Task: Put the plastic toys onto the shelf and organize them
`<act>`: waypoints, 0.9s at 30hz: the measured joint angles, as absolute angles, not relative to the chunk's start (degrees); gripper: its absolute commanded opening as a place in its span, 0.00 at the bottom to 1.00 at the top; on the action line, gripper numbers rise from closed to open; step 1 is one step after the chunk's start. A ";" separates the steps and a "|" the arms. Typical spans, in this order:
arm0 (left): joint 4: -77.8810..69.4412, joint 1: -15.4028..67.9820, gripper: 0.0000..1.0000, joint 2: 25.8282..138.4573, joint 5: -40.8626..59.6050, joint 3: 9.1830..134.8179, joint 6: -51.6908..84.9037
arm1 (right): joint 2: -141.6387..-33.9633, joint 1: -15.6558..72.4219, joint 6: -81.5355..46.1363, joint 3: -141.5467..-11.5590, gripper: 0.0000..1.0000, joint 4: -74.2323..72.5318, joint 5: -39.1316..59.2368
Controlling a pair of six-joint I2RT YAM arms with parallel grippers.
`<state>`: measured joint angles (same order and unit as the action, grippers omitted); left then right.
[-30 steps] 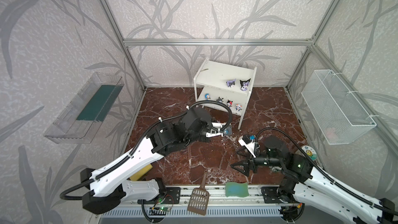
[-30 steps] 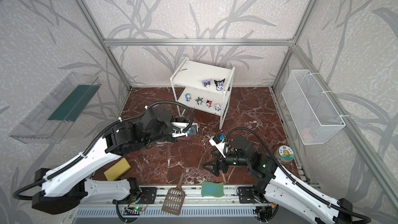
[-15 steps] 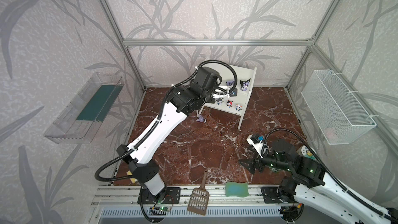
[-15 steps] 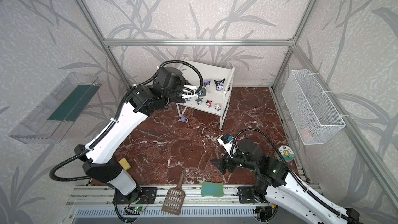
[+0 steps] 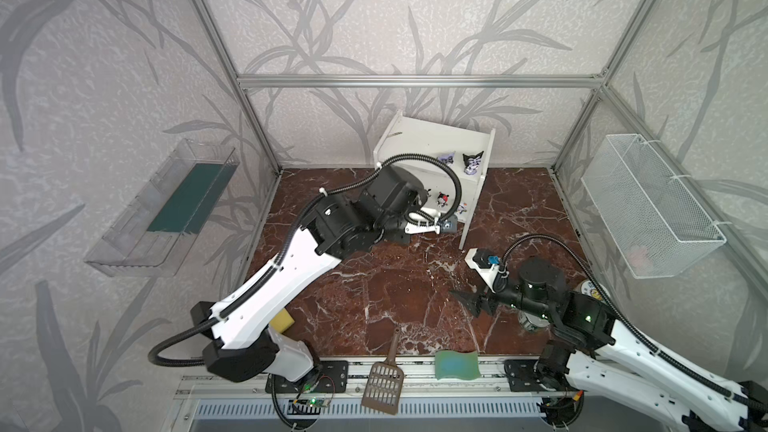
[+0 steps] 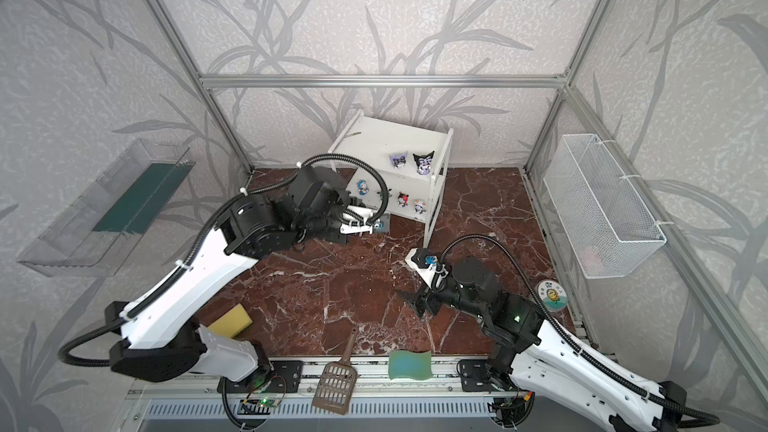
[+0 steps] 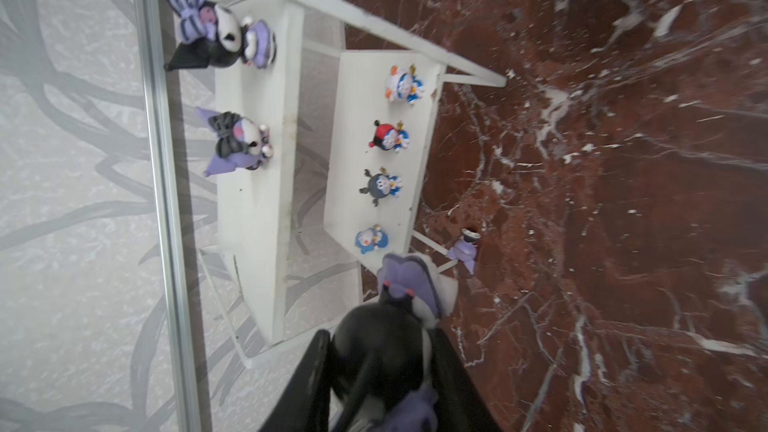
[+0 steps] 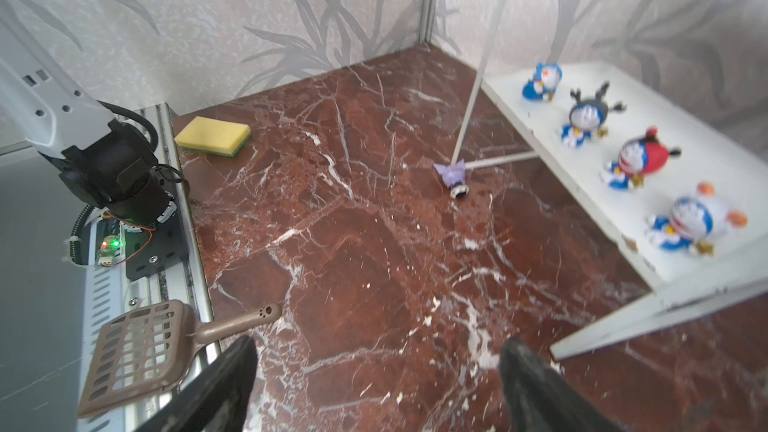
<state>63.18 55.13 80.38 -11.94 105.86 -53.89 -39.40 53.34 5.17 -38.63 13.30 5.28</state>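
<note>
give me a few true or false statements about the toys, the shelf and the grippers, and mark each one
1. Four blue-white figurines stand on the lower board of the shelf. True.
2. The left gripper is empty. False: it is shut on a purple-black figurine.
3. The right gripper is open and empty. True.
4. Every purple toy is on the shelf. False: a small purple figurine lies on the floor beside a shelf leg.

Marble floor (image 5: 374,292): shelf (image 5: 415,139) far centre; top board (image 6: 374,147) two purple toys (image 6: 424,162), lower board (image 7: 361,97) four blue-white toys (image 7: 390,137); one purple toy (image 8: 454,176) lying by leg.
</note>
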 measured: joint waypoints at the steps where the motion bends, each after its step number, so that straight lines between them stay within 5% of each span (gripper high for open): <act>1: 64.16 56.36 0.27 78.96 -10.96 105.23 -51.83 | -39.48 54.15 6.74 -38.13 0.90 11.25 4.95; 14: 69.63 60.36 0.24 70.70 2.98 93.80 -31.66 | -46.96 70.30 20.43 -35.97 0.78 -7.22 -0.62; 27: 68.01 62.22 0.23 66.02 9.30 88.82 -27.77 | -53.32 72.23 19.86 -39.81 0.62 -11.70 -6.04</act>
